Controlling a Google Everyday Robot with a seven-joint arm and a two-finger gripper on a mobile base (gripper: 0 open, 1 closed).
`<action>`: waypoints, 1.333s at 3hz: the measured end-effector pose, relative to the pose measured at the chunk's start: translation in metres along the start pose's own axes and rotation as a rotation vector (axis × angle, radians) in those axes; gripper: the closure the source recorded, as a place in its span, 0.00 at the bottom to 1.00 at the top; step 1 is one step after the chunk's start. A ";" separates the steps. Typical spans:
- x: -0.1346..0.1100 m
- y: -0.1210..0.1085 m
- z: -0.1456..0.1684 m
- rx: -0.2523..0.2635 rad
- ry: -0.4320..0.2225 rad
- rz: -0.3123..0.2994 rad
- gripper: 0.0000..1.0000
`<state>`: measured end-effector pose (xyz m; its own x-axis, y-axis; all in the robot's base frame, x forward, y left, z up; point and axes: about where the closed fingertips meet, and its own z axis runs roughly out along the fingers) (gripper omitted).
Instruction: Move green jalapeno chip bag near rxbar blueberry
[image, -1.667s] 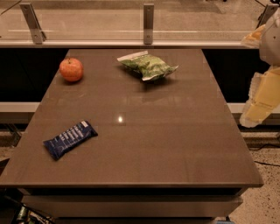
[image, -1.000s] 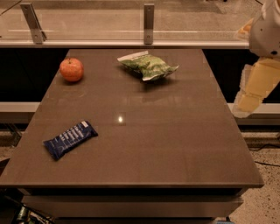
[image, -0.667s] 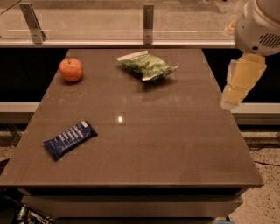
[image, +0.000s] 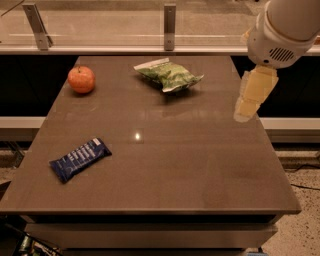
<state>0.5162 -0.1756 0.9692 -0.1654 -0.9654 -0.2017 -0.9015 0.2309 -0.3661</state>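
Observation:
The green jalapeno chip bag (image: 169, 75) lies flat at the back middle of the brown table (image: 170, 165), its white sealed ends showing. The rxbar blueberry (image: 80, 159), a dark-blue bar with white lettering, lies at the front left, far from the bag. My gripper (image: 252, 97) hangs from the white arm (image: 282, 27) over the table's right edge, to the right of the bag and above the surface. It holds nothing.
An orange-red apple (image: 81, 79) sits at the back left of the table. A glass rail with metal posts (image: 170, 20) runs behind the table. The table's right edge lies under the gripper.
The arm and gripper have moved left and inward from beyond the table's right side to over its right edge. The bag, bar and apple have not moved.

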 end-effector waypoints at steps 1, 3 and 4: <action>-0.013 -0.011 0.018 0.037 -0.025 -0.007 0.00; -0.039 -0.042 0.054 0.100 -0.090 -0.027 0.00; -0.051 -0.057 0.075 0.099 -0.123 -0.036 0.00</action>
<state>0.6065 -0.1305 0.9323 -0.0776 -0.9526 -0.2941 -0.8610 0.2127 -0.4619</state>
